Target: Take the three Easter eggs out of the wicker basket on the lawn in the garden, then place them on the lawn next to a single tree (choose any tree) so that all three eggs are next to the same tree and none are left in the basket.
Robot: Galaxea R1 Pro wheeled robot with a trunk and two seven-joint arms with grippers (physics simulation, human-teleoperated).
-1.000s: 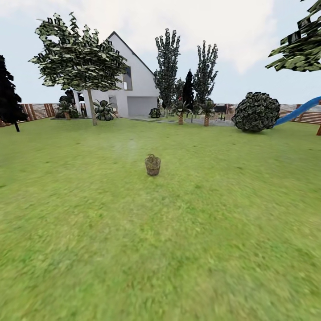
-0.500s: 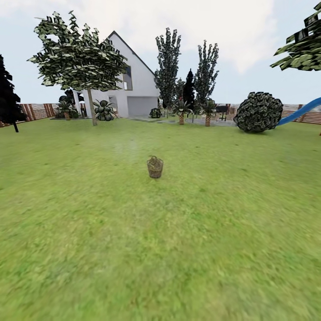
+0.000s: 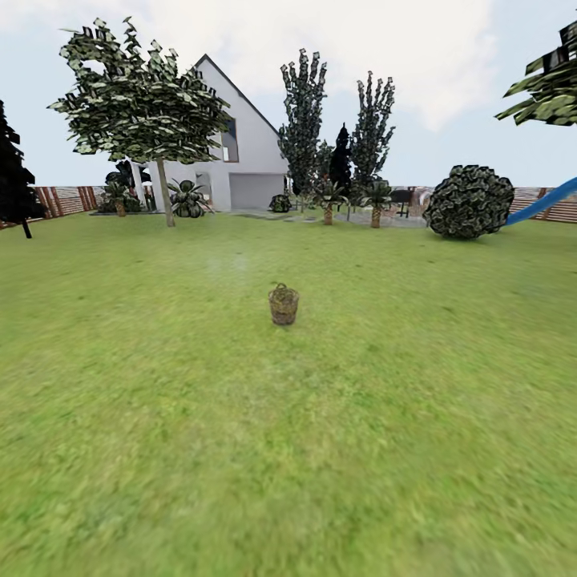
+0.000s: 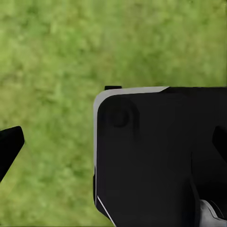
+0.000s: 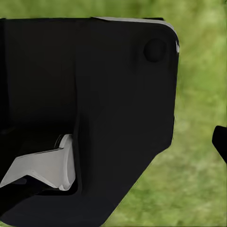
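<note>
well out ahead, the wicker basket stands upright on the lawn, mid-view in the head camera; its contents are too small to make out. beyond it rise a tree with a pale trunk, the white house and a round bush. each wrist camera looks down past dark robot bodywork at grass; i cannot tell whether either tool is open or closed.

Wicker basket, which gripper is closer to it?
Cannot tell. The wicker basket sits far ahead, roughly centred; both wrist cameras face lawn beside the robot's black body, well short of it.
</note>
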